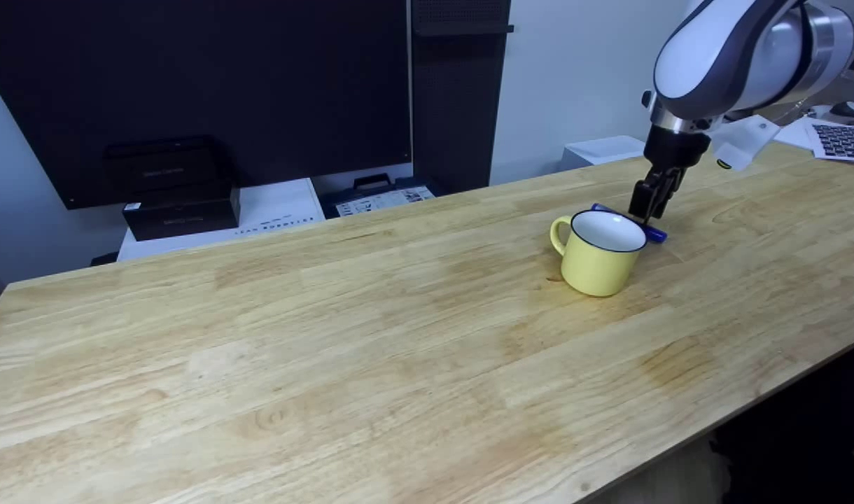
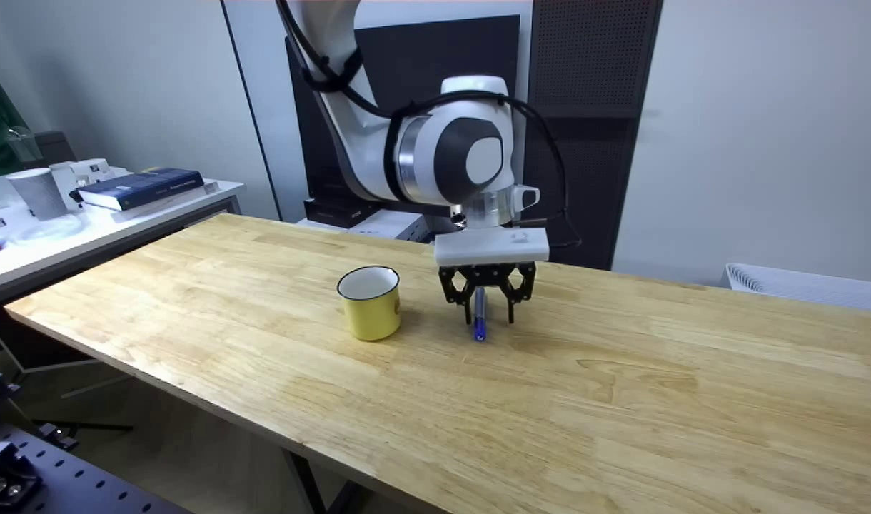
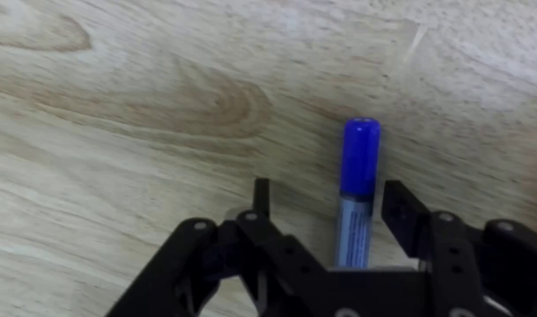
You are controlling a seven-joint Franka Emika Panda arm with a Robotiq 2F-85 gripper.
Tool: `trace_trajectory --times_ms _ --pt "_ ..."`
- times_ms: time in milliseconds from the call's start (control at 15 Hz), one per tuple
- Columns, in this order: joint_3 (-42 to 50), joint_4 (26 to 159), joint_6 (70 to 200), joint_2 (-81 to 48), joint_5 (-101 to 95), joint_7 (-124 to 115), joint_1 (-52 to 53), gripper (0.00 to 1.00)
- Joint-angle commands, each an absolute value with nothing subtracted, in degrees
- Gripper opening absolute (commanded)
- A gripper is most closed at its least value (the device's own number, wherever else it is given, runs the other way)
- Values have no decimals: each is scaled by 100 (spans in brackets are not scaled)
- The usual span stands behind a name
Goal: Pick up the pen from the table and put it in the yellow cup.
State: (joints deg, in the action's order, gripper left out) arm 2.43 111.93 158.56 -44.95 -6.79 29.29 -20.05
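I hold my black hand (image 2: 490, 319) well spread, empty, astride the slim blue pen (image 3: 358, 189) near the squat yellow cup (image 1: 598, 269).

The tabletop (image 1: 329, 350) is pale wood in joined planks, its grain and knot-like swirls showing through a smooth surface with a faint sheen. The yellow mug (image 1: 598, 269) looks enamelled, smooth and softly glossy. The marker pen (image 3: 357, 193) has a shiny blue plastic cap (image 3: 360, 156) that catches a highlight and a paler, printed barrel (image 3: 354, 233). The gripper (image 2: 490, 321) is matt black, with pin heads (image 3: 200, 225) of a metallic grey. The arm (image 2: 430, 168) is smooth, white and plastic-looking, with a satin metal band (image 2: 408, 160). The dark perforated panel (image 2: 596, 53) is matt; the book (image 2: 139, 187) has a smooth blue cover.
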Motion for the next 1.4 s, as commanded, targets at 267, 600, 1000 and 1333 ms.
trace_trajectory --times_ms 267,600,1000,1333 --pt "-2 10921 15842 -4608 -695 2954 -2152 11" --pt "-151 10889 15763 -4654 -614 3045 -2333 5" --pt "-213 11121 15496 -4115 -661 3056 -2360 5" --pt "-31 11156 14149 -3281 -689 2881 -1973 5"
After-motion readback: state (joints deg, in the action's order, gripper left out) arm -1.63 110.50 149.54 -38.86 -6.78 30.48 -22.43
